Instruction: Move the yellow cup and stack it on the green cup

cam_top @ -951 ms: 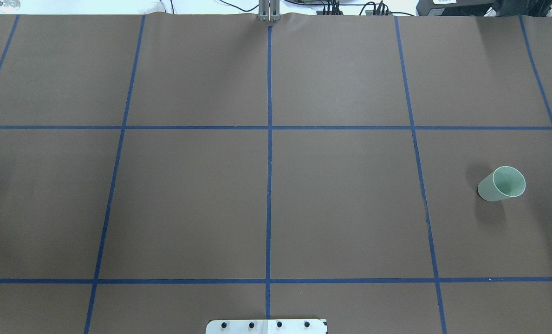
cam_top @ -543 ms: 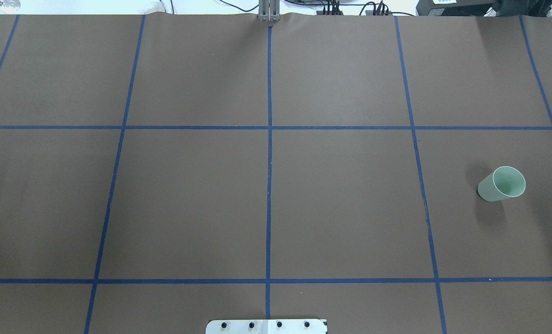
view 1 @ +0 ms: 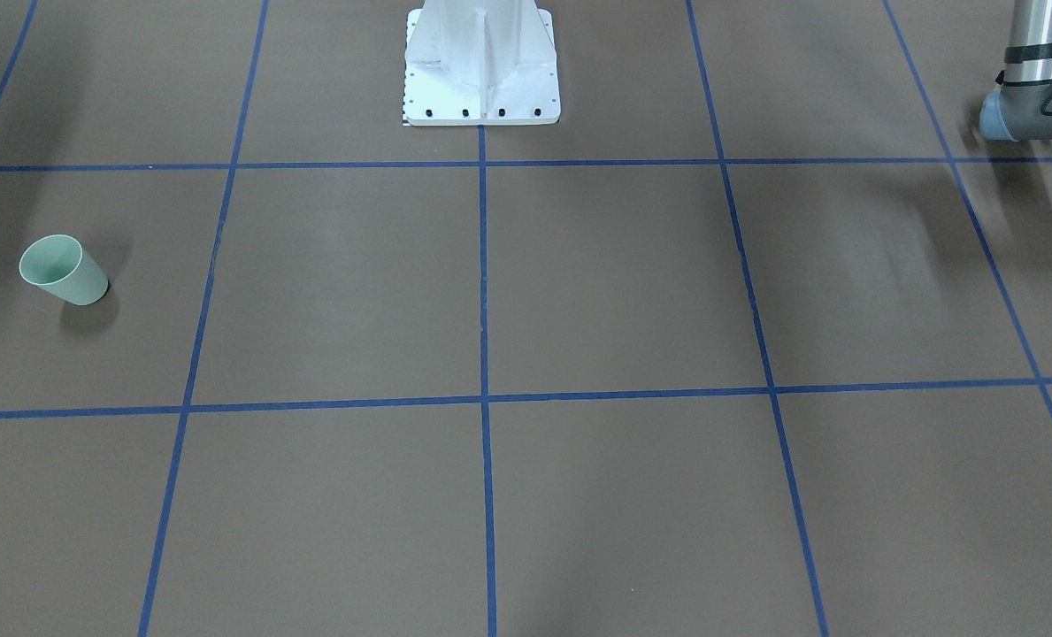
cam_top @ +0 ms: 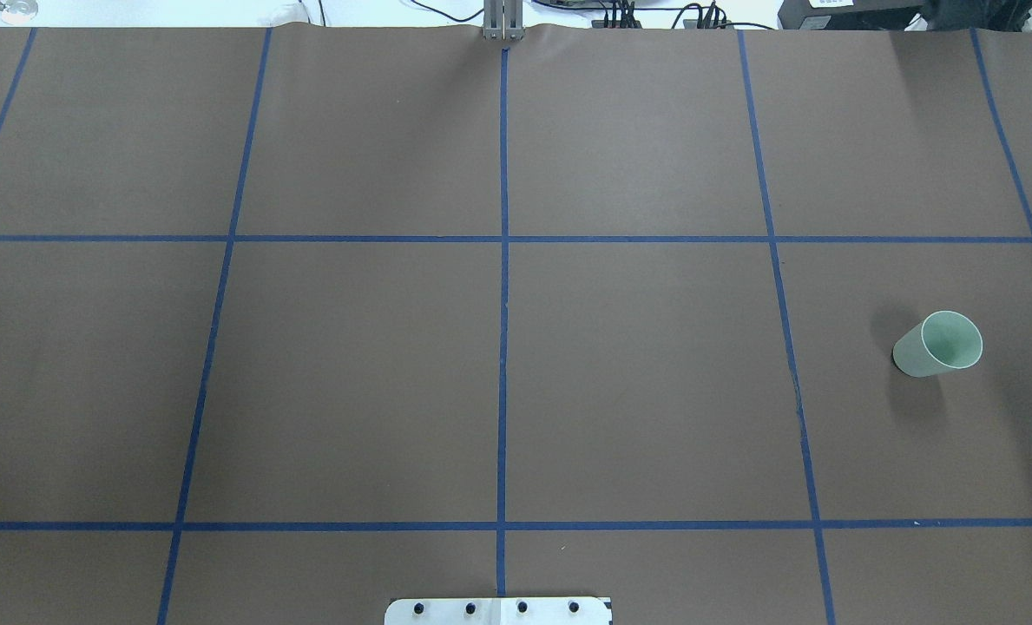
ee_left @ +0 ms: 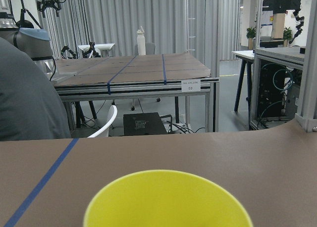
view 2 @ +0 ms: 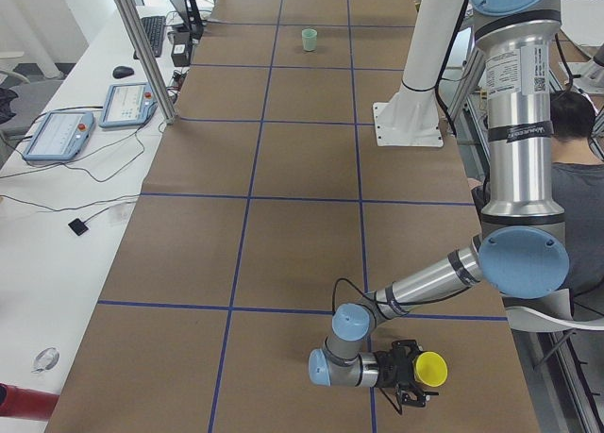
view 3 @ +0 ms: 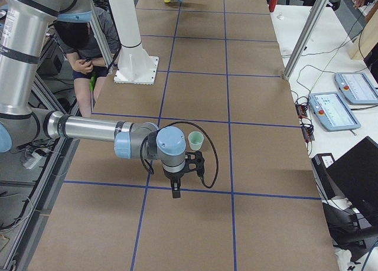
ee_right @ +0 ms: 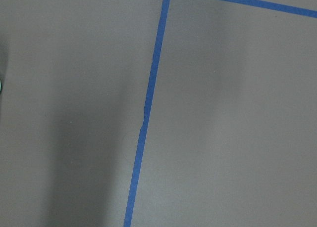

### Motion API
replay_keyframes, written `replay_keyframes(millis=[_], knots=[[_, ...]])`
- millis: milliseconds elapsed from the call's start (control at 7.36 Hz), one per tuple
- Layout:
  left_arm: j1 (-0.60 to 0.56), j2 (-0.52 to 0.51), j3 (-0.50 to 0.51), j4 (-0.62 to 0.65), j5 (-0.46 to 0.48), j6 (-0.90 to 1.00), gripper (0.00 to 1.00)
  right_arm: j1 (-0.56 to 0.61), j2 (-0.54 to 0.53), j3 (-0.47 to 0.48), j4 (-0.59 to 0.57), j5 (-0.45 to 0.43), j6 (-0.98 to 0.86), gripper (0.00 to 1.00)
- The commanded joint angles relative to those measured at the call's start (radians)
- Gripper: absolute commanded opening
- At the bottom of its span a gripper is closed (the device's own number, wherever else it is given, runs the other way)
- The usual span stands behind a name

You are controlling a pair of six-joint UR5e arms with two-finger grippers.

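The green cup [cam_top: 938,345] stands upright at the table's right side; it also shows in the front view [view 1: 63,270] and both side views [view 2: 309,40] [view 3: 195,141]. The yellow cup [view 2: 430,369] is at the table's left end near the robot's edge, and its rim fills the bottom of the left wrist view [ee_left: 168,200]. My left gripper [view 2: 404,374] is low, right against the yellow cup; it is open. My right gripper [view 3: 176,191] points down just beside the green cup; it is open.
The white robot pedestal [view 1: 481,71] stands at the table's middle edge. A seated person [view 2: 576,178] is behind the robot. Tablets [view 2: 61,136] and cables lie on the side bench. Part of my left arm [view 1: 1034,106] shows in the front view.
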Motion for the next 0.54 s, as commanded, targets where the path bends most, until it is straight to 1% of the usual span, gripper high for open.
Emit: replay_keyframes(millis=[0, 136, 272, 408], knots=[[0.0, 0.001, 0.0, -0.002, -0.003, -0.001, 0.67, -0.001, 0.0, -0.001, 0.0, -0.001, 0.0, 1.0], [0.002, 0.001, 0.0, -0.016, -0.003, -0.001, 0.16, -0.001, 0.0, -0.001, 0.0, -0.001, 0.0, 1.0], [0.002, 0.001, 0.0, -0.016, -0.003, 0.0, 0.0, 0.001, 0.0, -0.001, 0.0, -0.001, 0.0, 1.0], [0.003, -0.001, -0.002, -0.015, 0.0, 0.003, 0.0, 0.001, 0.0, -0.001, -0.002, -0.001, 0.0, 0.99]])
